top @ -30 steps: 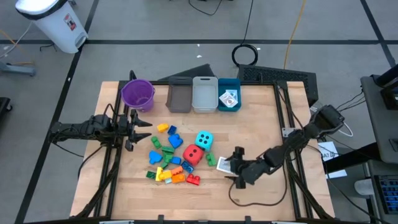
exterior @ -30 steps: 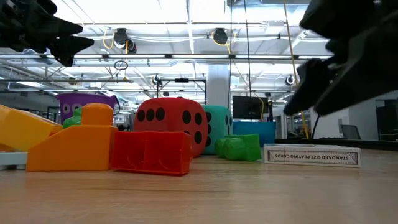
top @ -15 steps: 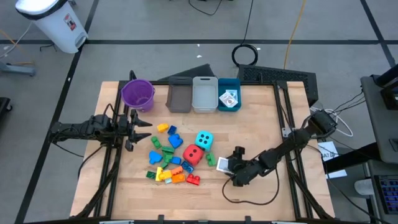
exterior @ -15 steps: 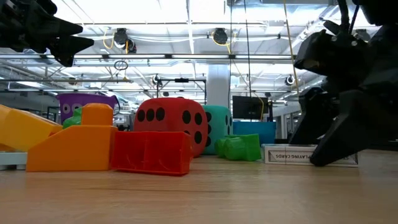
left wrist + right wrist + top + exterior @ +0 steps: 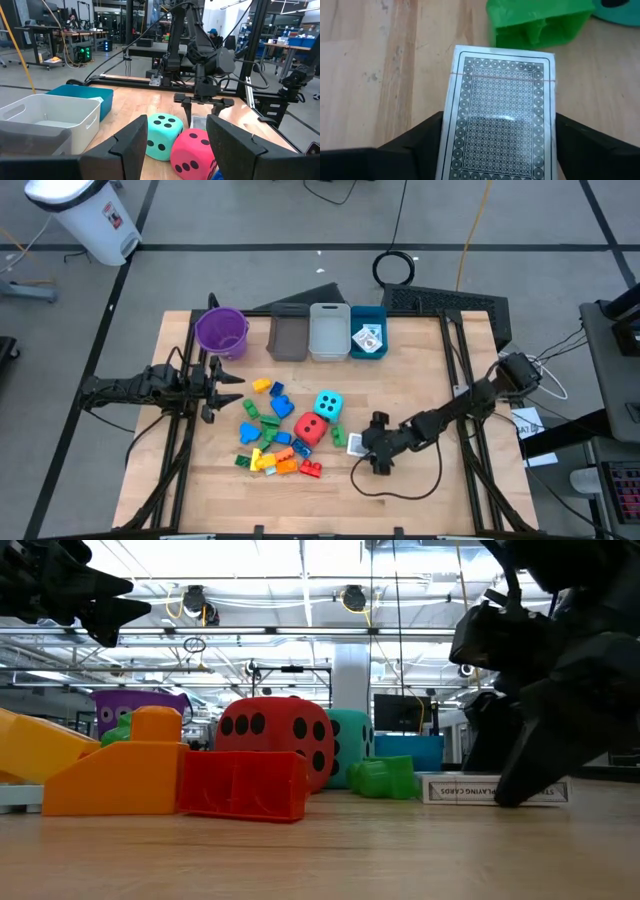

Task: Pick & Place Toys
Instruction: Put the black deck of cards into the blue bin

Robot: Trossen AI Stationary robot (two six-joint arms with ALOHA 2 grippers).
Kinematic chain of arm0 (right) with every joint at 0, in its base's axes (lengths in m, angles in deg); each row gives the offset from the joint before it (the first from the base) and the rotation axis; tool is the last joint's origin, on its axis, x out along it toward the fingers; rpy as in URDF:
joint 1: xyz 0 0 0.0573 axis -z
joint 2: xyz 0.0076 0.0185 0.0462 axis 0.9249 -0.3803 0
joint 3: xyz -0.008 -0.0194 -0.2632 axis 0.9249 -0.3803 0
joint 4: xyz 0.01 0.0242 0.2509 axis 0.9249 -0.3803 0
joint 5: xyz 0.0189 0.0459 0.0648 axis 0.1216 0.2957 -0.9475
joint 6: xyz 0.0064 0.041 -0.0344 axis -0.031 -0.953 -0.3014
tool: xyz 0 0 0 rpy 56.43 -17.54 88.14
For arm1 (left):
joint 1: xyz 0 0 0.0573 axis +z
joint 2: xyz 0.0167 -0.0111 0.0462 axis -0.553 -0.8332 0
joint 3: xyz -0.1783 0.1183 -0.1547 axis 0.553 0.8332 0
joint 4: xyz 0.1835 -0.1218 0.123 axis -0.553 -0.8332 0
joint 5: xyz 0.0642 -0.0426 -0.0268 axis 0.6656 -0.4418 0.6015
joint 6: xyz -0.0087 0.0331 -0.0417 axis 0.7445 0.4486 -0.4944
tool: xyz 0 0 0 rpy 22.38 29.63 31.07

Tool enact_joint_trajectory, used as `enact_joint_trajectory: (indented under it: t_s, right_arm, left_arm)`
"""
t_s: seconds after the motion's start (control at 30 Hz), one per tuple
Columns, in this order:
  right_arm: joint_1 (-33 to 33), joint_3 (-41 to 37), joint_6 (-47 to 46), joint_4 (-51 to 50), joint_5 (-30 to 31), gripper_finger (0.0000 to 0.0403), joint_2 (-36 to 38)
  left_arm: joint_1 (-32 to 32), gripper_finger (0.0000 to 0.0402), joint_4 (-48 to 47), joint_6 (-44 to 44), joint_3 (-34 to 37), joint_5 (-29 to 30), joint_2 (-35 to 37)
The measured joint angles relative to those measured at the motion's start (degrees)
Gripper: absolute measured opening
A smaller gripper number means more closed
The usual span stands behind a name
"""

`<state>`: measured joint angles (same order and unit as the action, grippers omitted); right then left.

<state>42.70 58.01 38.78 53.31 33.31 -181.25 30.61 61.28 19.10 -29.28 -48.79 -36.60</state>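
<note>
A playing-card box (image 5: 500, 115) lies flat on the table, its far end next to a green brick (image 5: 540, 20), right of the red die (image 5: 312, 430) and cyan die (image 5: 327, 404). My right gripper (image 5: 368, 448) slants down over the box, open. One finger stands at each long side of the box. Coloured bricks (image 5: 270, 445) lie in a heap left of the dice. My left gripper (image 5: 238, 388) hovers open at the table's left, pointing level toward the dice, with nothing between its fingers. My right gripper has one finger (image 5: 420, 140) beside the box's one long edge (image 5: 446, 125) and the other beside the opposite edge. The fingers slant down from the table's right and far side, along the box. I cannot tell whether they touch it.
A purple bucket (image 5: 221, 330) stands at the far left of the table. Grey (image 5: 289, 335), white (image 5: 329, 332) and blue (image 5: 368, 333) bins line the far edge. Bare wood lies along the near edge and right of the card box.
My right gripper has sunk and gone toward the table's left, tipping further down, until its fingers straddle the card box. The box and the toys have stayed where they were.
</note>
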Motion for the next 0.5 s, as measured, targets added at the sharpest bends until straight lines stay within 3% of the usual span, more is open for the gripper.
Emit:
enact_joint_trajectory:
  t_s: [0.13, 0.5]
  right_arm:
    - [1.4, -0.3, 3.2, -1.0, -4.2, 0.0276, 3.4]
    - [2.8, -0.2, 13.1, 0.9, -3.4, 0.0278, 15.4]
  left_arm:
    - [0.0, 0.0209, 0.0, 0.0, 0.0, 0.0, 0.0]
    - [0.0, 0.0209, 0.0, 0.0, 0.0, 0.0, 0.0]
